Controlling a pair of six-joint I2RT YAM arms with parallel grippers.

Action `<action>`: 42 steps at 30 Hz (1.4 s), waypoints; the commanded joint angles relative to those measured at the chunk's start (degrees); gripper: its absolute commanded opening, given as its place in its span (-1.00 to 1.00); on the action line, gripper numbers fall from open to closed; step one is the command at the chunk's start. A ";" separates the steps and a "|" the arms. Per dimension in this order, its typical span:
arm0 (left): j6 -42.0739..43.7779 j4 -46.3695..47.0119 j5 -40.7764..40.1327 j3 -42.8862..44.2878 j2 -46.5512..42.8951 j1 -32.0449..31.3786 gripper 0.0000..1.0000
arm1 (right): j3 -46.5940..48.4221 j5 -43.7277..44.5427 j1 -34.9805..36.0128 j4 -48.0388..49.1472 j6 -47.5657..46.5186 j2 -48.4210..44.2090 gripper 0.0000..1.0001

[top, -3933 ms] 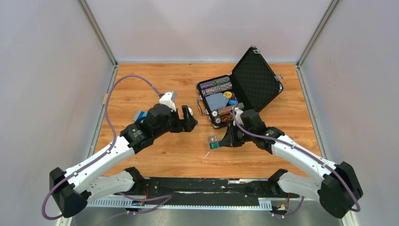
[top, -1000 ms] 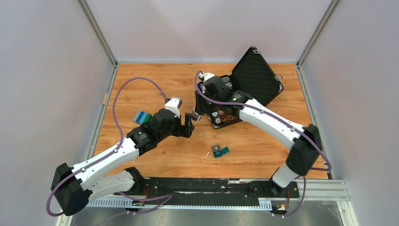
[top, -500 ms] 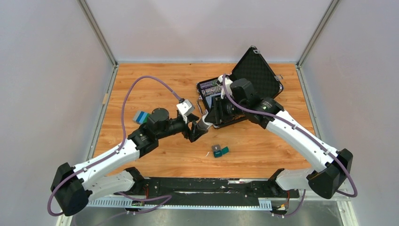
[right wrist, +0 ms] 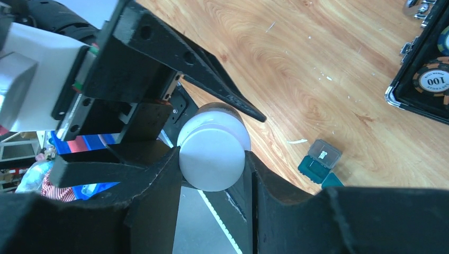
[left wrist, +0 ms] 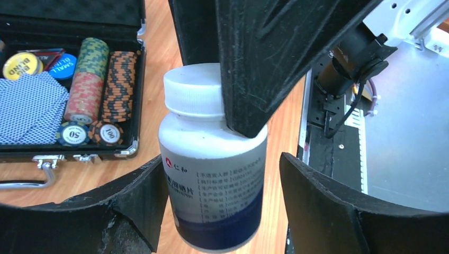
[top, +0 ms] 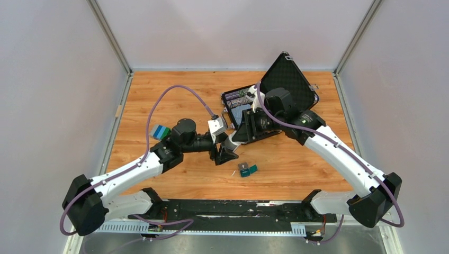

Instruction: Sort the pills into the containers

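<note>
The right gripper (right wrist: 212,159) clamps the white-capped pill bottle (left wrist: 212,174) by its cap. The bottle's body sits squarely between the left gripper's (left wrist: 219,182) parted fingers, which are not yet gripping.

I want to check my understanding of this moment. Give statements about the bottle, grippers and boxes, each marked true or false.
1. The right gripper holds the bottle by its white cap. True.
2. The left gripper has its fingers on both sides of the bottle's body. True.
3. The small teal box lies inside the chip case. False: it lies on the table, outside the case.
4. The chip case is closed. False: its lid stands open.
</note>
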 commanded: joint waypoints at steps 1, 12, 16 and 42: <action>-1.54 3.74 2.45 2.75 1.99 -0.10 0.58 | 0.07 -3.28 -0.43 2.94 -0.71 -1.37 -0.75; 4.24 2.84 -5.87 1.39 -1.10 0.07 -1.00 | -3.71 0.81 -0.93 7.52 7.15 -2.37 0.58; 4.67 2.74 -8.30 1.73 -1.19 0.12 -1.00 | -5.34 5.83 -0.82 12.56 16.37 -3.08 0.66; -1.26 -2.11 -4.54 6.32 1.81 0.33 -1.00 | -12.09 -12.74 -5.92 23.57 -1.63 -5.86 -1.00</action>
